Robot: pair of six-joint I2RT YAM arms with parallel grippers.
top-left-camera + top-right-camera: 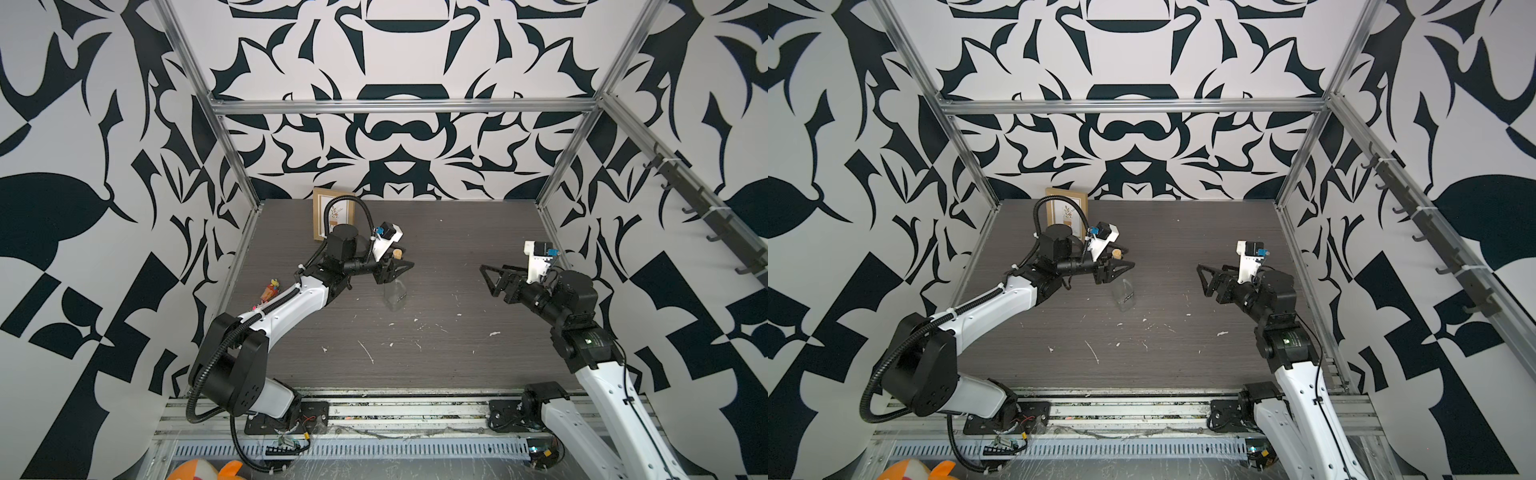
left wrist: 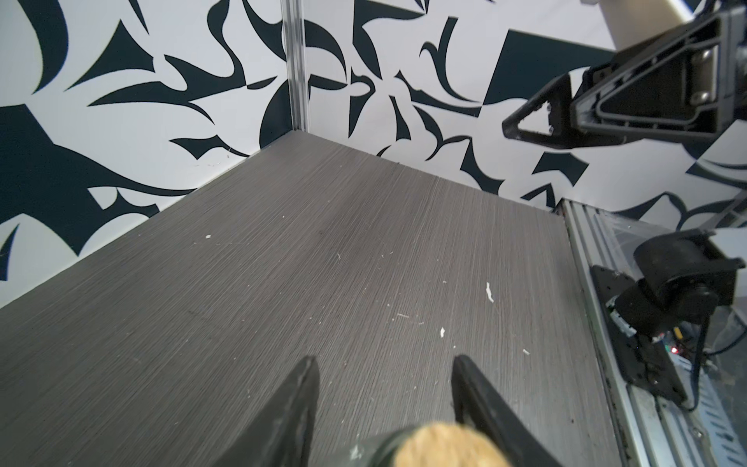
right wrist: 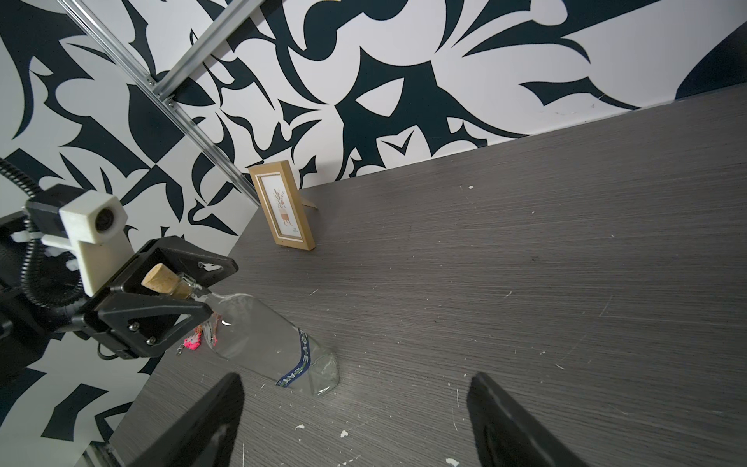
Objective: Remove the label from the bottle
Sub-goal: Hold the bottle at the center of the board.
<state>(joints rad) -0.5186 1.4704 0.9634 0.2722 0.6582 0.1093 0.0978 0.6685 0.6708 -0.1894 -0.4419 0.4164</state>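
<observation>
The clear glass bottle (image 1: 395, 296) (image 1: 1124, 297) (image 3: 258, 331) stands on the grey table (image 1: 457, 365), left of its middle. A tan cork (image 3: 159, 279) (image 2: 448, 444) plugs it. A narrow dark-blue label (image 3: 302, 353) with pale letters runs round the bottle near its base. My left gripper (image 1: 399, 268) (image 1: 1125, 266) (image 2: 384, 360) is shut on the neck just under the cork, one jaw on each side. My right gripper (image 1: 488, 276) (image 1: 1200, 276) (image 3: 357, 378) hangs open and empty to the right of the bottle, pointing at it.
A small wooden picture frame (image 1: 330, 212) (image 3: 283, 210) stands at the back left behind the left arm. A colourful trinket (image 1: 270, 291) lies by the left wall. White scraps (image 1: 493, 333) and slivers (image 1: 365, 351) are scattered in front of the bottle.
</observation>
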